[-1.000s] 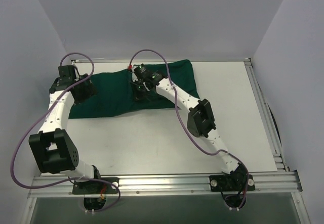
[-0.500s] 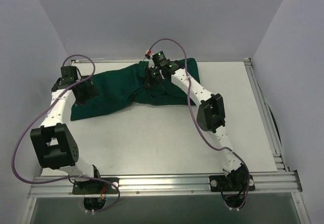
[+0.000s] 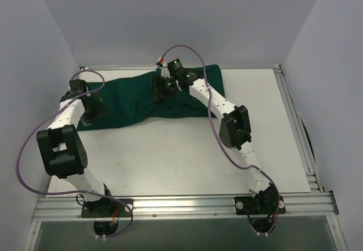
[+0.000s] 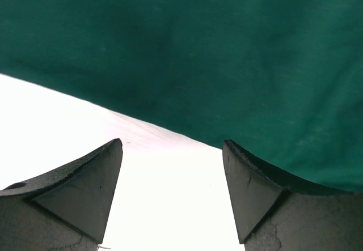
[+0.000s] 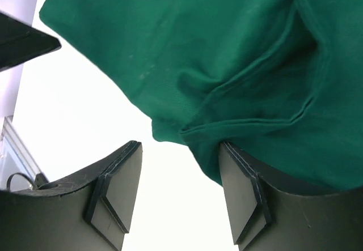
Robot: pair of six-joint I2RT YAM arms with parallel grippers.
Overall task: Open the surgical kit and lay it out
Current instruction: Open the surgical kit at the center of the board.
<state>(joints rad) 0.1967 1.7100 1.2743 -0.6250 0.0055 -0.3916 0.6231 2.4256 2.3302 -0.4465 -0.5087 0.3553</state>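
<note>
Wrap [image 3: 136,98]: dark green cloth on the far part of the table, left of centre, its long side running left to right. It is closed over and rumpled, and nothing under it shows.
Table [image 3: 170,154]: white top. The wrap rests directly on it, close to the far edge.
Left gripper [image 4: 172,146]: at the wrap's left end, over its near edge. The jaws are spread wide with only white table between them. The cloth's edge lies just beyond the tips and nothing is held.
Right gripper [image 5: 180,146]: over the wrap's middle, at its near edge. The jaws are spread.
Hem [image 5: 238,127]: a folded edge of the wrap reaching into the right gripper's gap. It meets the tip of one finger [image 5: 244,188] and stands apart from the other, so it is not pinched.
Folds: the right wrist view shows a pleat and a doubled seam in the cloth above the hem. The left wrist view shows smooth cloth.
Left arm: rises from its base at the near left and reaches along the left side to the wrap.
Right arm: runs diagonally from the near right base to the wrap's middle.
Cables [image 3: 20,160]: purple, one looped along each arm.
</note>
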